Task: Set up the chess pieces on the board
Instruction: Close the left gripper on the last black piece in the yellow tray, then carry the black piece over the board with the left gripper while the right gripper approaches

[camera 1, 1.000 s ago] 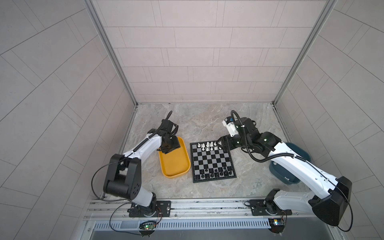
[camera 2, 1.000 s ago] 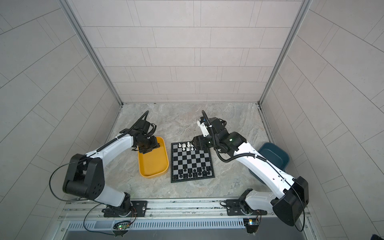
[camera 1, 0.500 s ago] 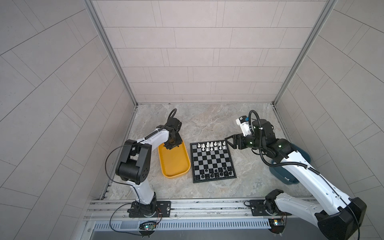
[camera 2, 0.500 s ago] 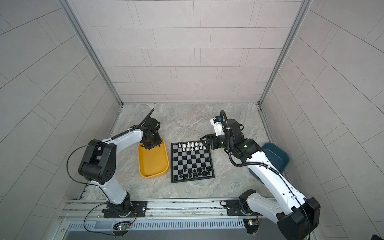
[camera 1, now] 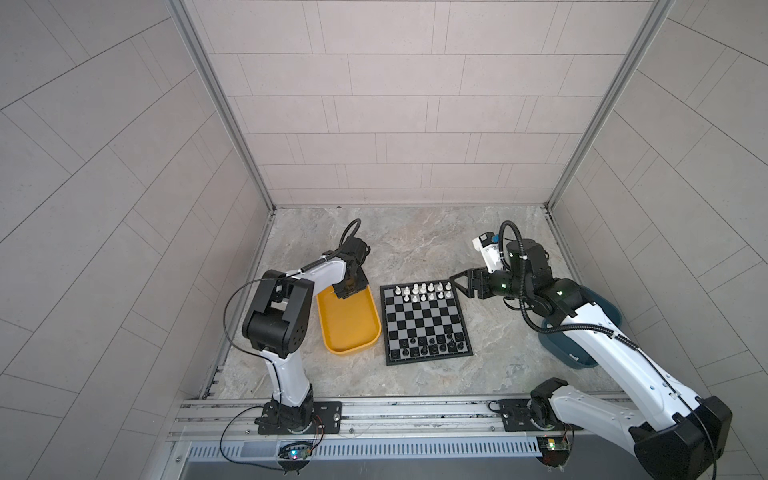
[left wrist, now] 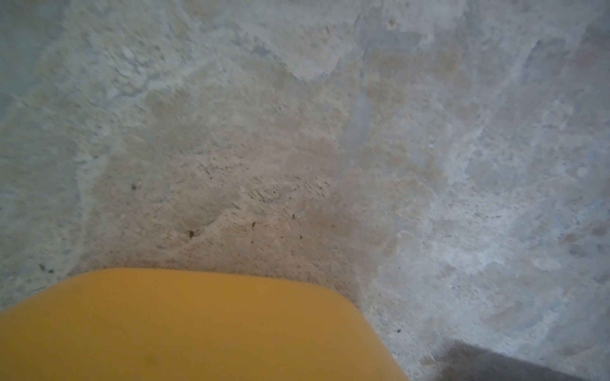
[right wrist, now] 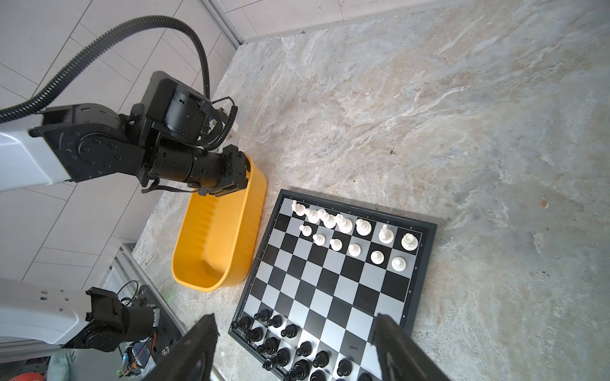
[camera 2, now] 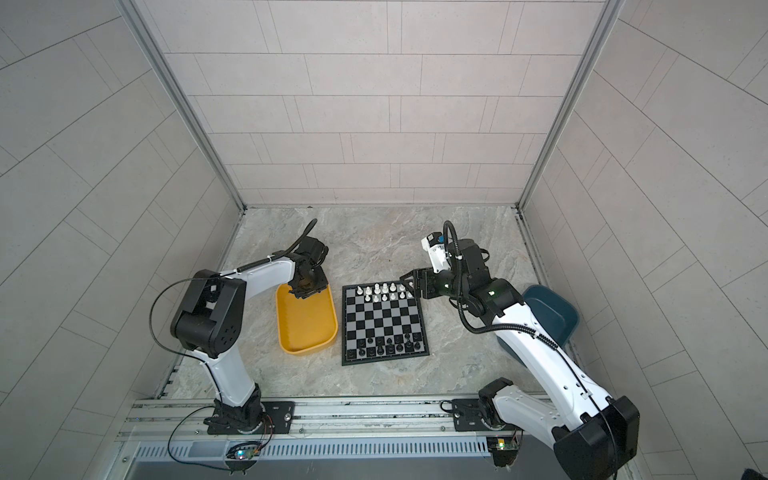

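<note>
The board [camera 1: 426, 322] [camera 2: 382, 320] lies flat mid-table. White chess pieces [camera 1: 424, 291] [right wrist: 350, 231] fill most of its two far rows, black ones [camera 1: 430, 347] [right wrist: 290, 346] its two near rows. My left gripper [camera 1: 347, 291] [camera 2: 305, 291] dips into the far end of the yellow tray [camera 1: 349, 328], where the tray wall hides its fingers. The left wrist view shows only the tray rim [left wrist: 198, 330] and bare table. My right gripper [camera 1: 457, 282] [right wrist: 293, 325] hovers beside the board's far right corner, open and empty.
A dark blue bin [camera 1: 604, 313] [camera 2: 552, 316] sits at the right under my right arm. The tray stands close against the board's left edge. Tiled walls close in three sides. A metal rail [camera 1: 374, 411] runs along the front.
My right arm drew back to the right, off the board's far right corner. My left arm's elbow folded up while its gripper stayed at the tray's far end.
</note>
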